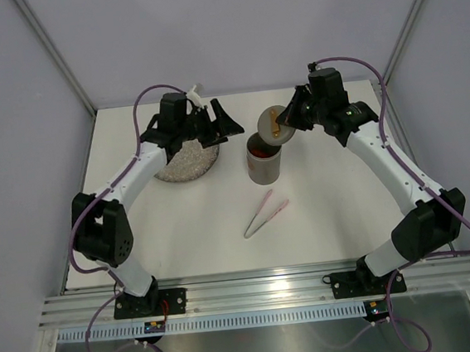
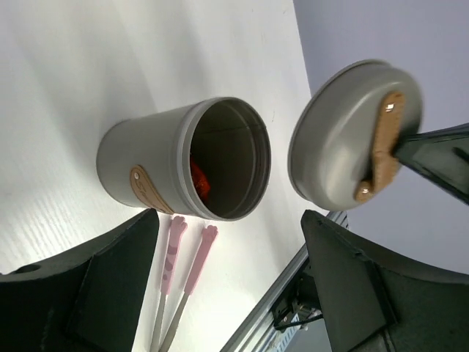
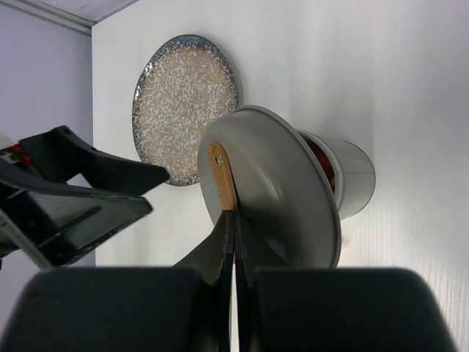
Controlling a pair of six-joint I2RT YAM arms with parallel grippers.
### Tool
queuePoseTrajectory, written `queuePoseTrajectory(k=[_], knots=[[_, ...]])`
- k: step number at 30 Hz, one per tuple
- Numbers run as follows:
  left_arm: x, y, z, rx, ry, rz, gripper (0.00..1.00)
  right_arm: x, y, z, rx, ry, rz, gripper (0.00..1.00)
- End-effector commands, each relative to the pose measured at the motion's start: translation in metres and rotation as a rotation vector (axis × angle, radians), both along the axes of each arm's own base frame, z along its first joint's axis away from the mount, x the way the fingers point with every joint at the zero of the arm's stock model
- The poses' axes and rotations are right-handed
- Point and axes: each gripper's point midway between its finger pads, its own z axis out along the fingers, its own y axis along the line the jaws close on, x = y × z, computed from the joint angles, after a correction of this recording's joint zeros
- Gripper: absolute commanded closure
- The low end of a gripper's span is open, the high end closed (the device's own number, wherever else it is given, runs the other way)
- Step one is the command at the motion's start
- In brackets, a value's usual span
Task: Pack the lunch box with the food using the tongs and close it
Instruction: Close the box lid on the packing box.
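My right gripper is pinched shut on the tan strap of the lid (the surest hold, I judge; light, stiff metal looks slippery). The lid hangs tilted beside the lunch box, mid-table toward the far edge, food inside. My left gripper gapes empty above the plate. The tongs lie nearer the near edge of the smooth table, with ample room.

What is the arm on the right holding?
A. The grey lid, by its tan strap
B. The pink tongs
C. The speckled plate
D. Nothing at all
A: the right arm has its jaws shut on the tan strap of the grey lid, which is tilted near the open lunch box, while the tongs lie on the table.
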Motion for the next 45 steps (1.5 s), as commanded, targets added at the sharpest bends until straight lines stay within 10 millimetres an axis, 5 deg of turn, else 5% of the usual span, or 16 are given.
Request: queuePoseTrajectory(k=[1, 18, 38, 45], knots=[[0.003, 0.019, 0.019, -0.021, -0.057, 0.041, 0.18, 0.003, 0.014, 0.012, 0.047, -0.037, 0.038, 1.0], [0.004, 0.054, 0.011, -0.029, -0.031, 0.121, 0.18, 0.009, 0.043, -0.024, 0.171, 0.128, 0.069, 1.0], [-0.005, 0.063, -0.007, -0.018, 0.002, 0.128, 0.18, 0.028, 0.013, -0.08, 0.377, 0.27, -0.078, 1.0], [-0.003, 0.065, -0.008, -0.005, 0.002, 0.133, 0.18, 0.031, 0.016, -0.086, 0.407, 0.291, -0.064, 1.0]])
